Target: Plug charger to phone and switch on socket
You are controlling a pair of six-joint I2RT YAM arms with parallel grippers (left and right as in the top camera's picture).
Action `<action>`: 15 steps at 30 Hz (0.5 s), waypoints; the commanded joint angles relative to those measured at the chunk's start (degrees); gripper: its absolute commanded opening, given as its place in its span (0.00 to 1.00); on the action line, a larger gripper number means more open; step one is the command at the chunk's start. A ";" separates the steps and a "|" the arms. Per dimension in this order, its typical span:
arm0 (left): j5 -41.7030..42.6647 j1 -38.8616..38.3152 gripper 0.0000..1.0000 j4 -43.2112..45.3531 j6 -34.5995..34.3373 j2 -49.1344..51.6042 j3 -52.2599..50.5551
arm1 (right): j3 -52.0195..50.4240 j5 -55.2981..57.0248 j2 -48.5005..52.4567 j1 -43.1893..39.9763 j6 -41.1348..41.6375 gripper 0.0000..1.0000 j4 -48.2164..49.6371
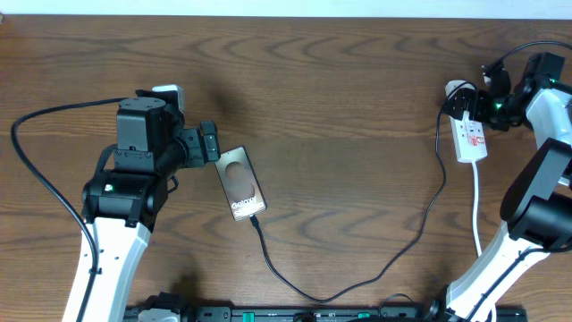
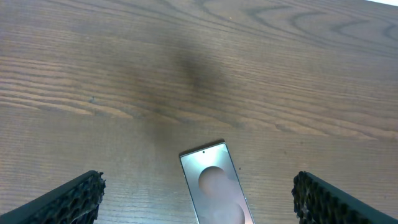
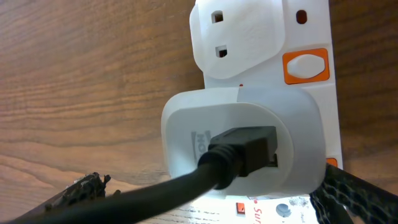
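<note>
Closest to the right wrist camera is a thick black cable end [image 3: 239, 152], seated in a rounded white plastic adapter [image 3: 186, 124]. The adapter fills one outlet of the socket [image 3: 311, 25], a white elongated power strip with orange-red rocker switches. One rocker [image 3: 305, 66] shows fully beside the empty outlet above, and only a sliver of another peeks out at the adapter's lower right. The right gripper [image 3: 214, 186] hangs over this end with its black ridged fingers spread wide either side of the adapter, gripping nothing. It looks placed there to press a switch, not to grasp. Overhead, the charger [image 1: 375, 273], a long thin black cable, loops from the strip across the dark wooden table [image 1: 357, 72] to the near end of the phone [image 1: 241, 183], a shiny brownish-grey slab lying flat at a slight angle. The tip appears to be in the port, though it is too small to be sure. The left gripper [image 2: 202, 202] hovers just beside the phone's far end, jaws wide apart and empty, probably ready to steady it. What seems left is the switch, likely the half-hidden one serving the occupied outlet.
</note>
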 commanded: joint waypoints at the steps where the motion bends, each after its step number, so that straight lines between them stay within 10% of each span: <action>1: -0.55 -0.13 0.96 -0.07 1.01 -0.04 1.01 | -0.07 -5.20 2.36 2.60 2.01 0.99 -1.79; 15: -0.55 -0.13 0.96 -0.07 1.01 -0.04 1.01 | -2.75 -5.42 2.38 4.39 2.21 0.99 -1.90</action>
